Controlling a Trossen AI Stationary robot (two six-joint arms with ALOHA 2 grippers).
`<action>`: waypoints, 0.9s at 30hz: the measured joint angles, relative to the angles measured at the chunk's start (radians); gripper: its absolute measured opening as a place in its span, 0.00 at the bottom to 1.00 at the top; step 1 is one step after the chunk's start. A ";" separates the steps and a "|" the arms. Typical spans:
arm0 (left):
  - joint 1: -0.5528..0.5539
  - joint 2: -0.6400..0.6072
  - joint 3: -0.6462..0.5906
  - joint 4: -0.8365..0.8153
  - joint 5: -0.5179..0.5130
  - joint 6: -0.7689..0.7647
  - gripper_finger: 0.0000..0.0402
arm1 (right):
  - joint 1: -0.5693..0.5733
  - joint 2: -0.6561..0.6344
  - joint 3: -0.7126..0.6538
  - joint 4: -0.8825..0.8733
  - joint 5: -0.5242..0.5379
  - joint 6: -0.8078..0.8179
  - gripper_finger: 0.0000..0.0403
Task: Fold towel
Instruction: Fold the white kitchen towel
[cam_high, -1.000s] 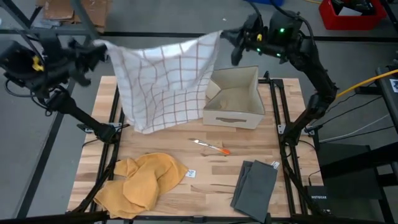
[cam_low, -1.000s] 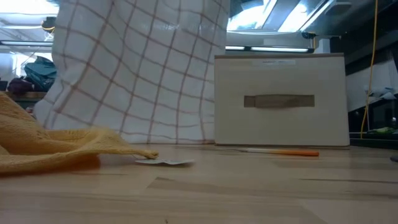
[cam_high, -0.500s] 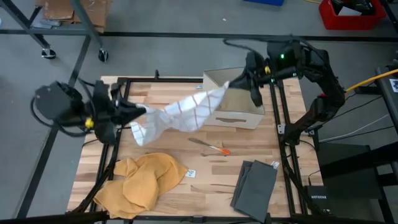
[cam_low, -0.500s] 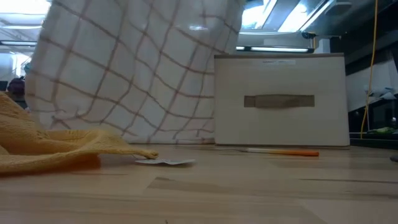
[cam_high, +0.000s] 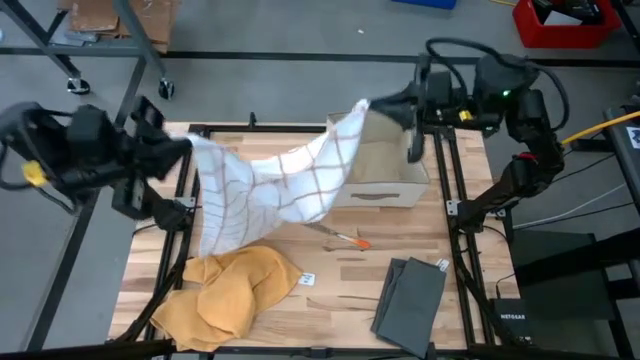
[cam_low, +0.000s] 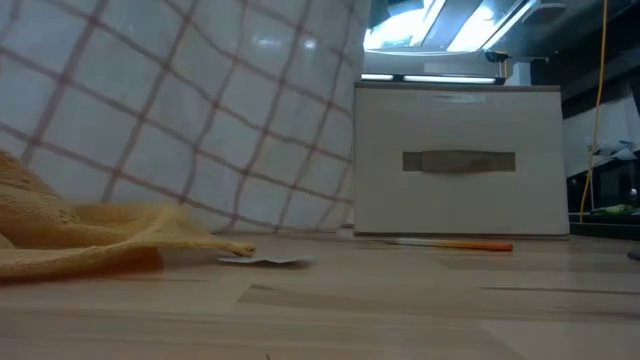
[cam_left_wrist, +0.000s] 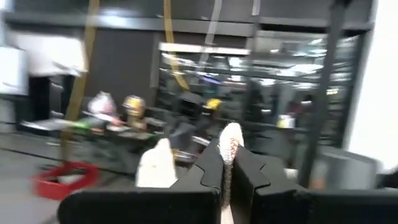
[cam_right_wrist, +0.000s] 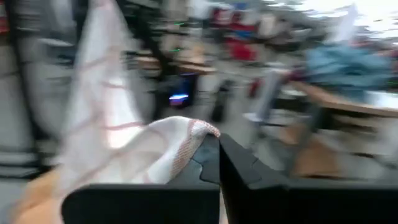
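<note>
A white towel with brown checks hangs spread between my two grippers above the table's far half; in the low view the towel fills the left side. My left gripper is shut on one top corner, my right gripper on the other. The towel sags between them, and its lower end reaches down by a yellow cloth. Whether that end touches the table, I cannot tell. My left gripper pinches a top corner of the towel between its two fingers; a small tip of cloth sticks out past the fingertips. The fingers point about level toward the table's right. The towel hangs below and away from it. My right gripper pinches the other top corner between its two fingers, with the hemmed edge showing just past them. The fingers point about level toward the table's left. The towel drops away from it in slack folds, over the beige box.
A beige fabric box stands at the far right, partly behind the towel. An orange pen lies in front of the box. A folded grey cloth lies at the near right, and a small label lies beside the yellow cloth.
Both grippers have swung with the towel from beyond the table's far edge toward its near edge, then back a little. The towel, held wide and flat before, has billowed; its lower part has swung toward the near edge and hangs closer to the yellow cloth.
</note>
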 joint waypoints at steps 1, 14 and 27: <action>-0.003 -0.008 0.000 0.001 -0.046 0.045 0.00 | -0.001 0.001 0.000 0.011 0.058 -0.022 0.00; 0.062 -0.091 0.001 0.008 -0.444 0.373 0.00 | -0.140 0.087 -0.001 0.208 0.232 -0.233 0.00; 0.223 -0.169 0.000 0.007 -0.540 0.556 0.00 | -0.397 0.237 -0.001 0.339 0.056 -0.199 0.00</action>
